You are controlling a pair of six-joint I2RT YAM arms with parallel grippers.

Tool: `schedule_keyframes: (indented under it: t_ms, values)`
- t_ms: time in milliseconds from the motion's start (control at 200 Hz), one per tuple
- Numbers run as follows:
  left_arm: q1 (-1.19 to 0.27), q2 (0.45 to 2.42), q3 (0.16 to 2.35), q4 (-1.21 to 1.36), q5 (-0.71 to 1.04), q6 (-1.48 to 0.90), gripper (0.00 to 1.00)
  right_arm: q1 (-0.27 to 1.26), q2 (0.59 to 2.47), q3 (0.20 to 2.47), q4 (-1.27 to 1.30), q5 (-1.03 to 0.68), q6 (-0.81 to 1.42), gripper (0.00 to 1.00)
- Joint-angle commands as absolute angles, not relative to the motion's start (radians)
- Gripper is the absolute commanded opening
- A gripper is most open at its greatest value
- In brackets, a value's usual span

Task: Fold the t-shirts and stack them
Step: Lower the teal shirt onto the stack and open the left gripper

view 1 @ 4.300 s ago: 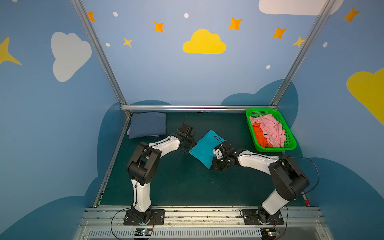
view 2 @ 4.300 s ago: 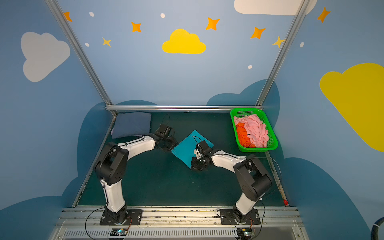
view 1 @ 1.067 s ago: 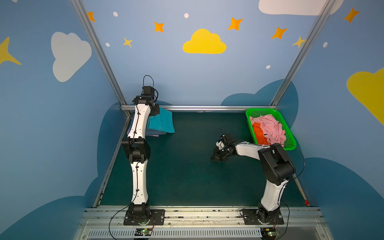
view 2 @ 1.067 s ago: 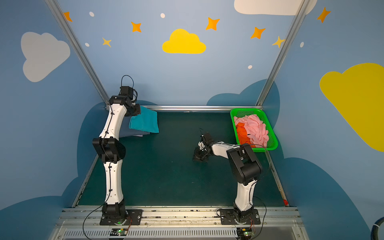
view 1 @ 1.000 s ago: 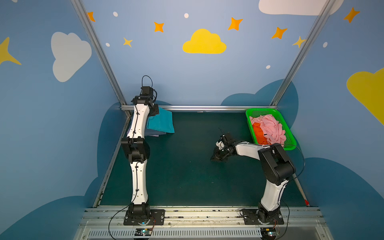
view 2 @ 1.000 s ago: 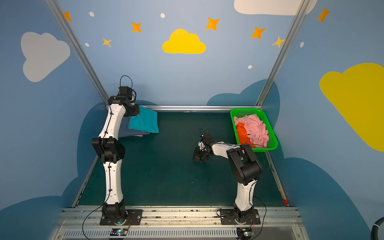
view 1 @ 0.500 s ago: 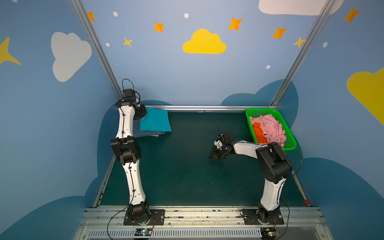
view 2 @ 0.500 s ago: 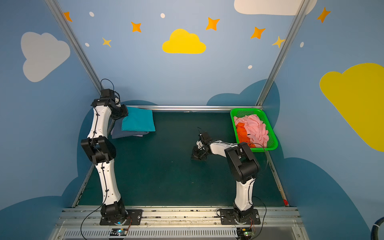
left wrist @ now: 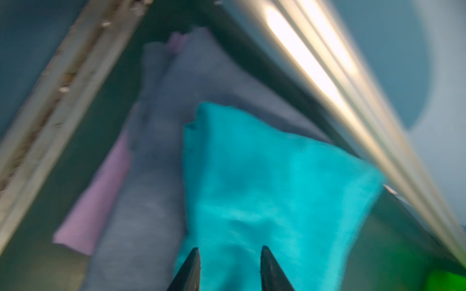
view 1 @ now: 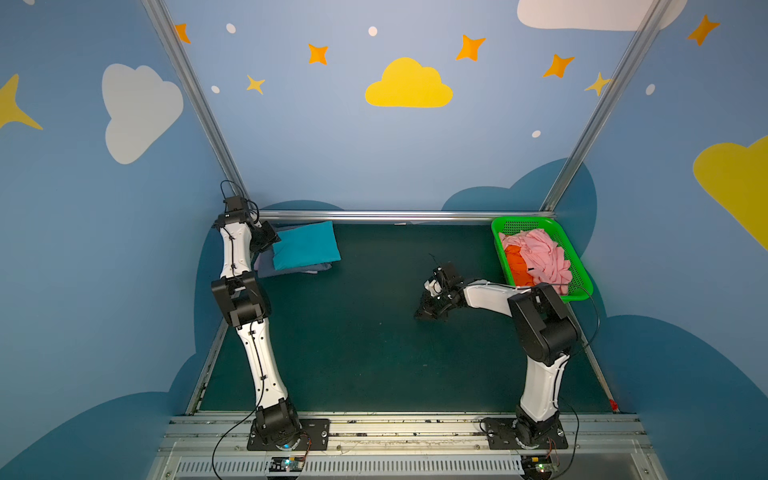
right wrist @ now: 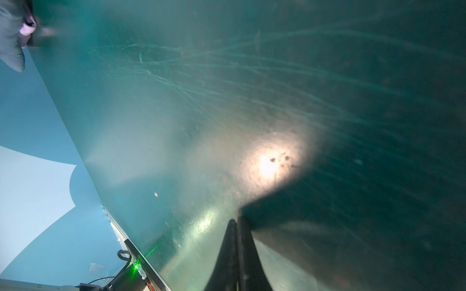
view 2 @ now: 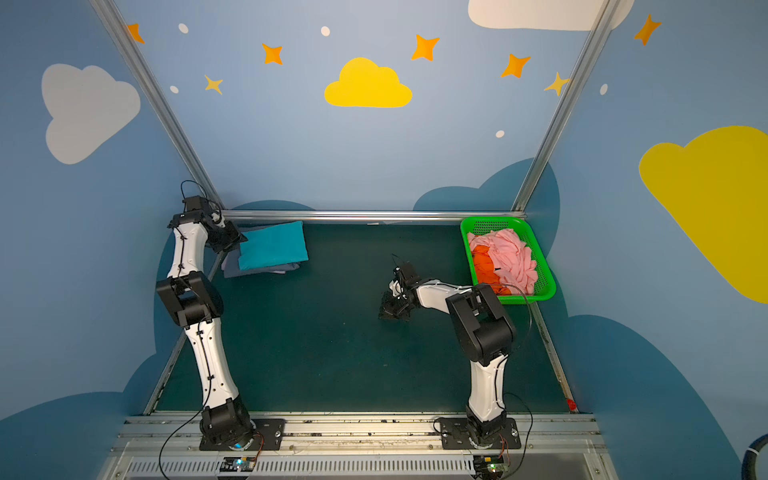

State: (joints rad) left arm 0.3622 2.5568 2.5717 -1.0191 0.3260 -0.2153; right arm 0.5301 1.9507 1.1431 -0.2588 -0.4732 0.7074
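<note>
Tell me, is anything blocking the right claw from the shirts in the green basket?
Nothing visible does. Only bare mat lies between the right claw and the basket; the pink shirt and orange shirt lie uncovered inside.

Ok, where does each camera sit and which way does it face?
Both top views: high over the front rail, facing down and back across the mat; left arm and right arm show whole.
Left wrist: on the left arm, facing the teal t-shirt atop the stack; left gripper shows, open.
Right wrist: on the right arm, close over bare mat; right gripper shows, shut.
Shared: teal t-shirt, top views and left wrist.
</note>
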Motion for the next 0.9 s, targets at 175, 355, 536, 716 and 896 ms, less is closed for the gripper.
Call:
schedule_keyframes:
  t_ms: [175, 355, 536, 716, 896]
  values:
    - [0.336, 2.384, 2.521, -1.033, -0.068, -0.304, 0.32, 0.550, 1.979, 1.134, -0.285, -0.448, 0.725, 0.05]
    - [0.254, 2.354, 2.468, -0.968, -0.012, -0.316, 0.18, 0.555, 1.980, 1.131, -0.275, -0.454, 0.724, 0.05]
    - [0.235, 2.448, 2.484, -0.981, 0.144, -0.394, 0.13, 0.552, 1.980, 1.124, -0.279, -0.456, 0.710, 0.04]
    - [0.266, 2.503, 2.399, -0.988, 0.125, -0.447, 0.11, 0.535, 1.970, 1.109, -0.275, -0.462, 0.695, 0.04]
    - [0.309, 2.447, 2.202, -0.909, 0.033, -0.490, 0.11, 0.511, 1.969, 1.081, -0.252, -0.479, 0.695, 0.04]
